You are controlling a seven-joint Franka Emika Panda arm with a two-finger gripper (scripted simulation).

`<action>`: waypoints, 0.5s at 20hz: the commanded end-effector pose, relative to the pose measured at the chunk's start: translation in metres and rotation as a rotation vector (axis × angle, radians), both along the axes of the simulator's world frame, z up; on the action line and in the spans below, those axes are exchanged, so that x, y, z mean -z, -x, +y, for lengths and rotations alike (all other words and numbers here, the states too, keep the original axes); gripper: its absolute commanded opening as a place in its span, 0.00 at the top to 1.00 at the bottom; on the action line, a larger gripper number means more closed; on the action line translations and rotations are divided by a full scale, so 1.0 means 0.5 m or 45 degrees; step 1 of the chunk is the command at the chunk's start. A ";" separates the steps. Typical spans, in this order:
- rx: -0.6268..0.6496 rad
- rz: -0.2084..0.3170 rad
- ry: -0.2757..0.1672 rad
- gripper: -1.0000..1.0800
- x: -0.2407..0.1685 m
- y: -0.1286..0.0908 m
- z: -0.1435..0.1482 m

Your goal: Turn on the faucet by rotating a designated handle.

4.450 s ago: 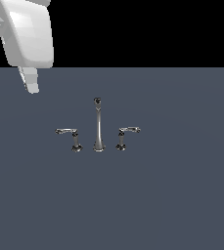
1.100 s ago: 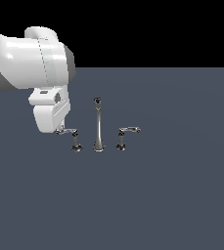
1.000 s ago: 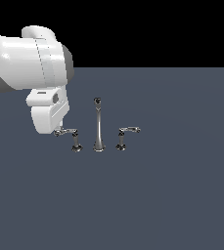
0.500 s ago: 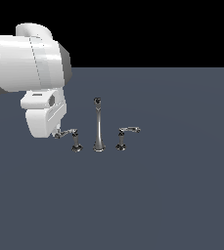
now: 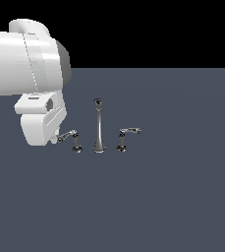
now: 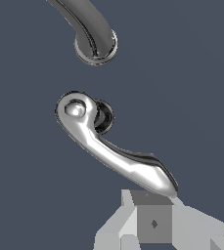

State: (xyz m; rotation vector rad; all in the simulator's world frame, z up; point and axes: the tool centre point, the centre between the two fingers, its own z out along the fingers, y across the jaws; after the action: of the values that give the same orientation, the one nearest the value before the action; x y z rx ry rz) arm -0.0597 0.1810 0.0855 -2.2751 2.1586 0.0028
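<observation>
The chrome faucet stands mid-floor, its tall thin spout [image 5: 99, 127] capped by a dark knob. The handle [image 5: 72, 137] is the short post on the exterior view's left, its lever reaching out toward my gripper [image 5: 55, 141]. The white hand hides all but a fingertip there. The wrist view shows the handle [image 6: 113, 151] from above as a curved shiny lever on a dark base. Its tip lies right against my gripper [image 6: 153, 217], whose fingers look shut with nothing held. The spout's base [image 6: 95, 46] lies beyond.
The twin handle [image 5: 125, 137] stands on the spout's other side, lever pointing to the exterior view's right. A flat dark grey floor [image 5: 173, 197] surrounds the faucet. My bulky white arm [image 5: 25, 64] fills the upper left of the exterior view.
My arm came down from the upper left to the handle's lever. In the last second the hand edged lower and the lever tip swung slightly with it.
</observation>
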 end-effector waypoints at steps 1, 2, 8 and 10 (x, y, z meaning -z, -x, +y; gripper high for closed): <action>0.002 0.000 0.000 1.00 0.000 0.003 -0.008; 0.003 0.000 0.001 1.00 0.000 0.006 -0.016; 0.008 0.002 0.004 1.00 0.000 0.025 -0.063; 0.010 0.002 0.005 1.00 0.000 0.032 -0.078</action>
State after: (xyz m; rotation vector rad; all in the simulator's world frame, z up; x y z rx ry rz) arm -0.0764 0.1639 0.0856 -2.2959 2.1313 0.0081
